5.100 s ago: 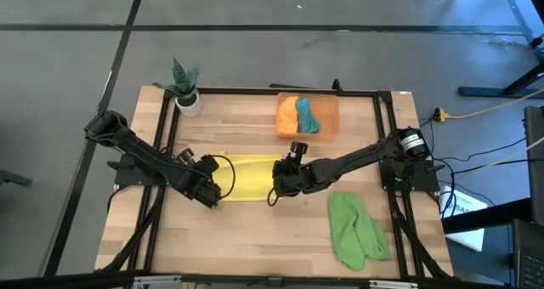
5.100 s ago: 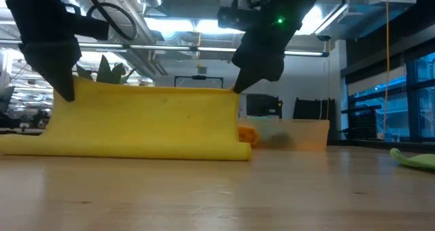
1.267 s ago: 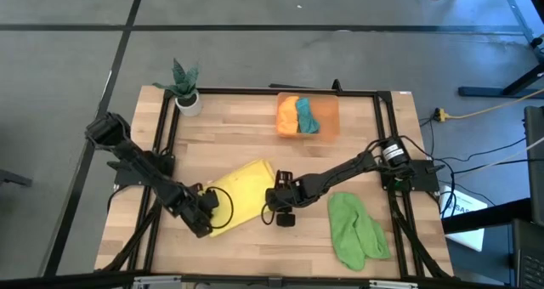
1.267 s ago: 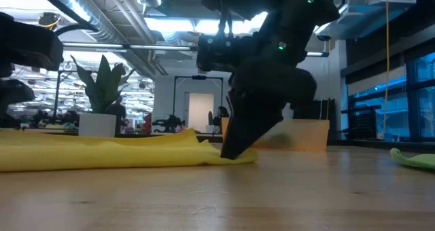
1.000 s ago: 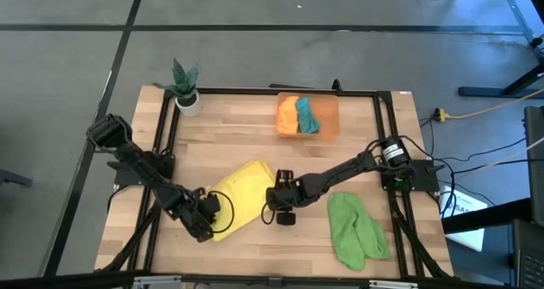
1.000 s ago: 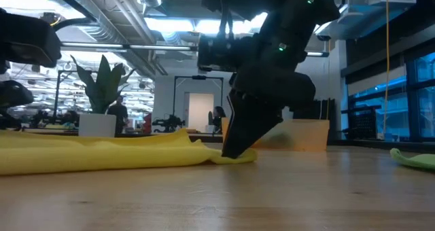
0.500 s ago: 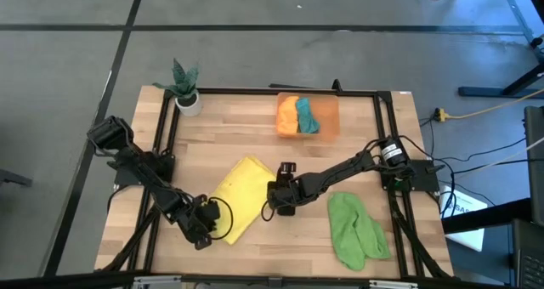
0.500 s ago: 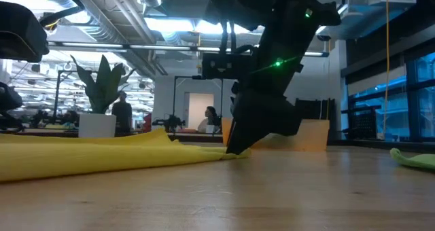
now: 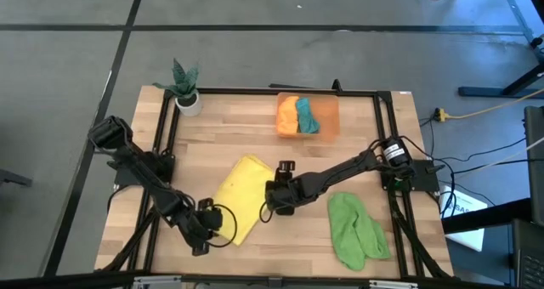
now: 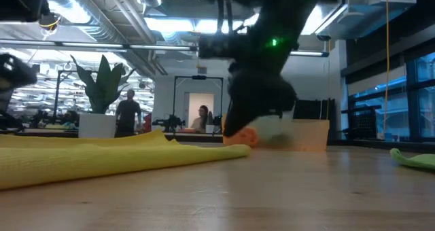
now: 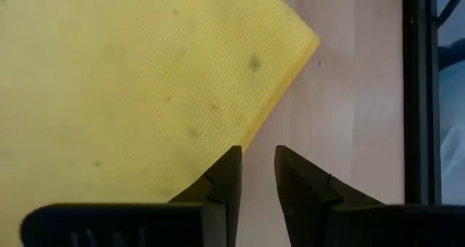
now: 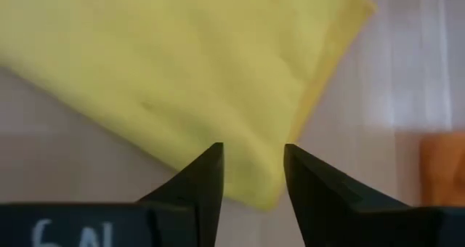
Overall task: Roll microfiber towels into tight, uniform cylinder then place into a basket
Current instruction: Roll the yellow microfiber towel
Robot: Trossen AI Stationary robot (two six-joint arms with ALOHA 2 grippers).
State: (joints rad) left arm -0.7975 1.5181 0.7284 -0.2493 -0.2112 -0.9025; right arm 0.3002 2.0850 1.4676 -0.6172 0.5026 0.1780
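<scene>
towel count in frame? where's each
4. Orange towel and teal towel are rolled in the basket; yellow towel lies flat mid-table; light green towel is crumpled on the table's right. More could be hidden under those in the basket.

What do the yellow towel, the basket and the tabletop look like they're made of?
Yellow towel: soft woven cloth, probably microfiber; a fine ribbed weave shows up close, matte. Basket: translucent orange plastic, judging by the rolled towels showing through its wall. Tabletop: light wood planks, grain and seams visible, smooth with a slight sheen.
</scene>
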